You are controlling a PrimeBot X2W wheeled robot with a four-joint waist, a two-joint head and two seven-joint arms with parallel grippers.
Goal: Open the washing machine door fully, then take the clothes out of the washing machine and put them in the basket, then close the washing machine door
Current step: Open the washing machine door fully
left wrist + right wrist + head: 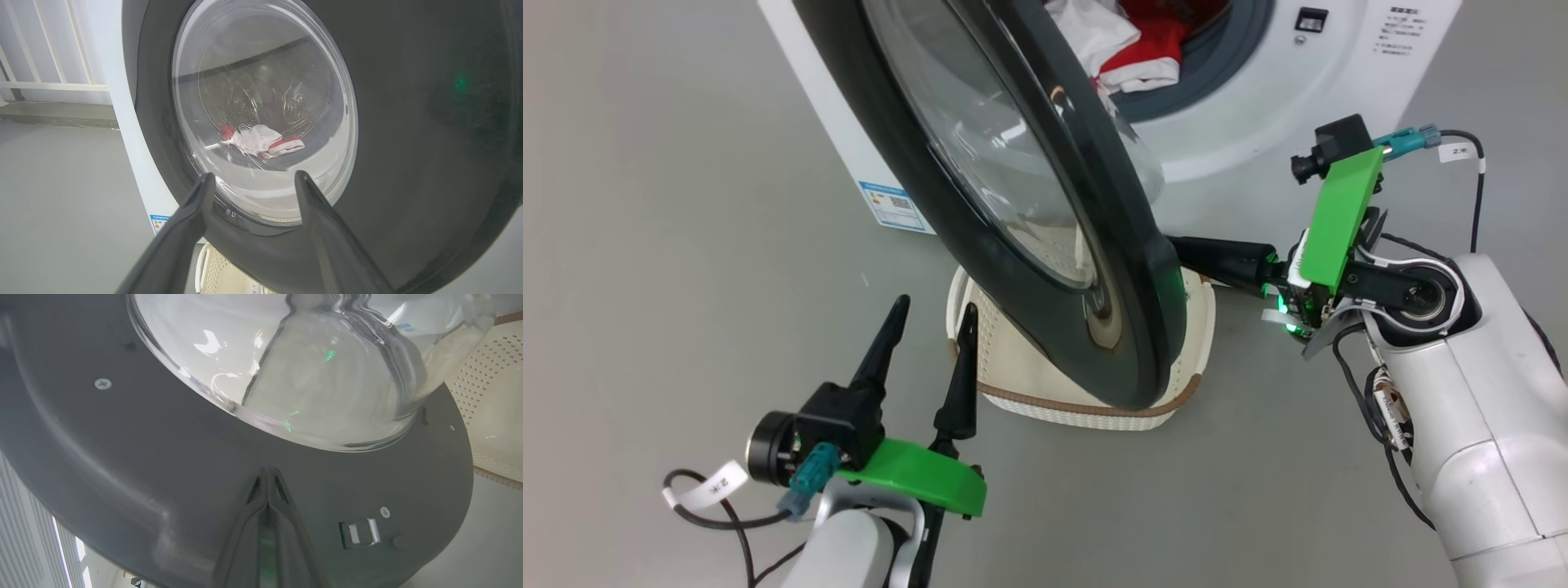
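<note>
Right hand closed, tips against door

Left end effector wide — right one closed

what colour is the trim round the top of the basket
Brown, with a woven look, on the cream-white perforated basket. It shows best in the head view.

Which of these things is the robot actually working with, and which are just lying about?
For the job:
washing machine door, partly open; clothes in the drum; washing machine; basket below the door; right tool, shut, at the door's inner side; left tool, open.

Just there:
white railing; grey floor; blue label on the machine.
</note>
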